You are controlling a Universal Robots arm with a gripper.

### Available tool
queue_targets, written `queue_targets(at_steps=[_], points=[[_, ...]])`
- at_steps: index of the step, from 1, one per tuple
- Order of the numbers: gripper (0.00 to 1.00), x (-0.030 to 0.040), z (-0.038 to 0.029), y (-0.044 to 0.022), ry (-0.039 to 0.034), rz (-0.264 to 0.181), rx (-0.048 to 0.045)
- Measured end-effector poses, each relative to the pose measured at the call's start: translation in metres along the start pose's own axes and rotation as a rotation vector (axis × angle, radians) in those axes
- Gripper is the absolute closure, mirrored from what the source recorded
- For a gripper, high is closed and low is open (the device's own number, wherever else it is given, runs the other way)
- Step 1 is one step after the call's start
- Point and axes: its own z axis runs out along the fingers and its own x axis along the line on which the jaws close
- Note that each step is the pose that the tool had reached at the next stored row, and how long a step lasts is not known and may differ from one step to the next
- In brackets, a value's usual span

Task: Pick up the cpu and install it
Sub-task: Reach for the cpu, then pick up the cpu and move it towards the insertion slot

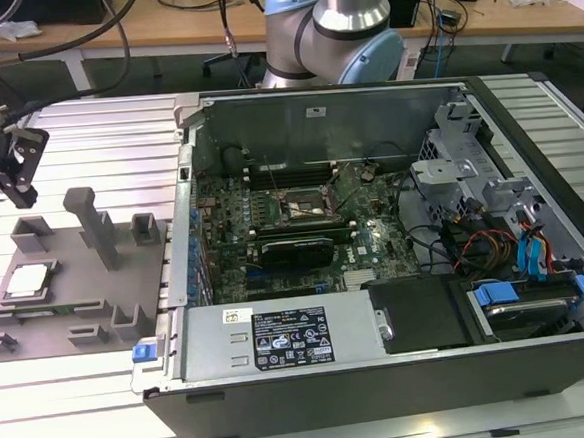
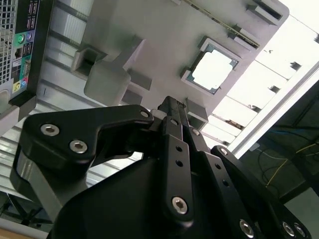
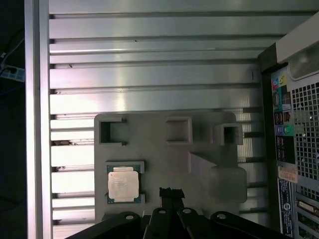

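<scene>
End effector (image 3: 171,191): fingers drawn close together with nothing between them (in both wrist views the tips read as one narrow black stub). It hangs above the fixture plate (image 3: 149,149) and touches nothing.
End effector, exterior view (image 1: 17,188): at the exterior view's left edge, over the far end of the plate.
Cpu (image 3: 123,183): lies flat, silvery top up, in a shallow square nest of the plate. It is near the fingertips but clear of them. In the exterior view (image 1: 28,281) it sits at the plate's left, nearer side.
Fixture plate, exterior view (image 1: 76,279): grey, flat on the bench (image 1: 116,141), just left of the computer case (image 1: 384,393). It carries several low open-sided blocks.
Tall post (image 1: 94,225): upright on the plate, between the cpu's nest and the case.
Bench: ribbed aluminium slats, running under both plate and case.
Computer case: lies with its open side up. Its rear panel with coloured ports (image 3: 284,114) faces the plate.
Motherboard (image 1: 373,233): green, on the floor of the case.
Socket (image 1: 306,206): a dark metal-framed square towards the board's far middle, well apart from the cpu.
Arm (image 1: 348,15): its pale blue and silver joints rise beyond the case's far wall.
</scene>
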Motion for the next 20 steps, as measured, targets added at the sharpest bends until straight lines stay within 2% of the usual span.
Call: queue_targets(at_steps=[17, 18, 20], points=[[0.89, 0.0001, 0.0003, -0.0001, 0.0002, 0.0, -0.0013], [0.89, 0.0002, 0.0014, -0.0002, 0.0001, 0.0, -0.0013], [0.89, 0.0031, 0.0078, -0.0006, 0.0002, 0.0, -0.0011]])
